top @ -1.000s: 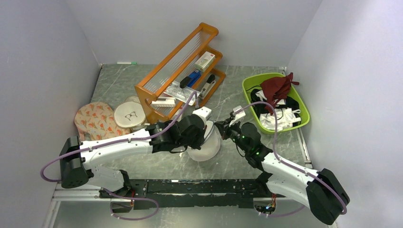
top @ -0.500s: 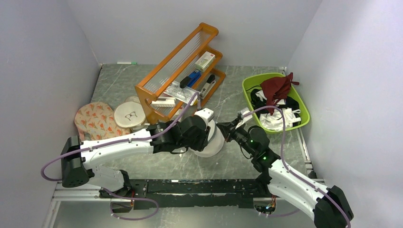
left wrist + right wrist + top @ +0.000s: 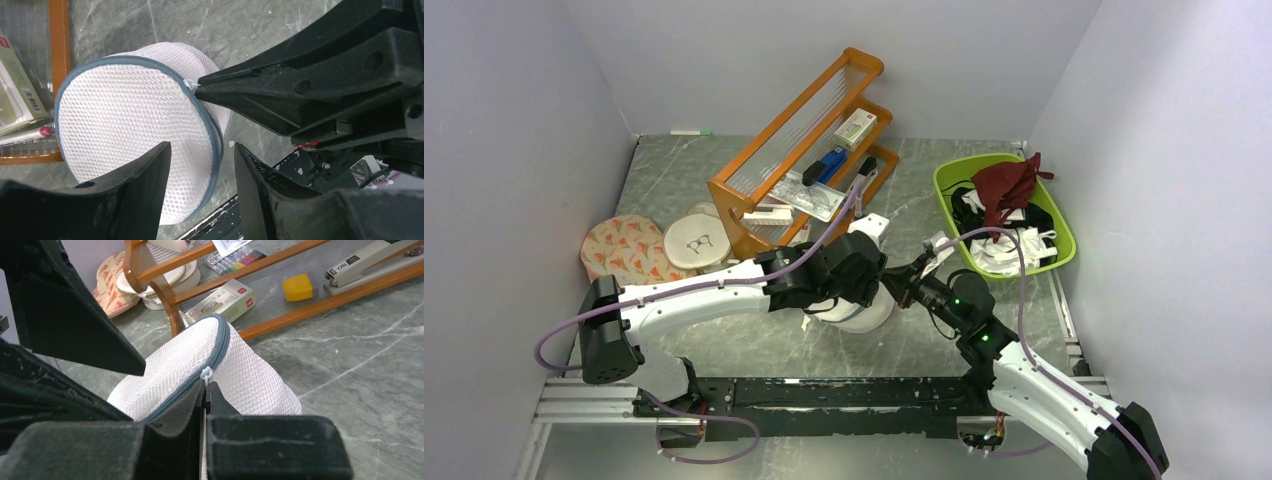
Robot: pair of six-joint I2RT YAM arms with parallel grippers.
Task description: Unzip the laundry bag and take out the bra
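White zipper pull [image 3: 206,373] in right pincer [image 3: 206,386], laundry bag [image 3: 869,318] half-hidden overhead

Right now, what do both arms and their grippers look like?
Left arm and right arm: white shells, black joints and bases, a lilac cable looping along each. Small green lights glow on the right arm. Left gripper and right gripper: chunky, matte black.
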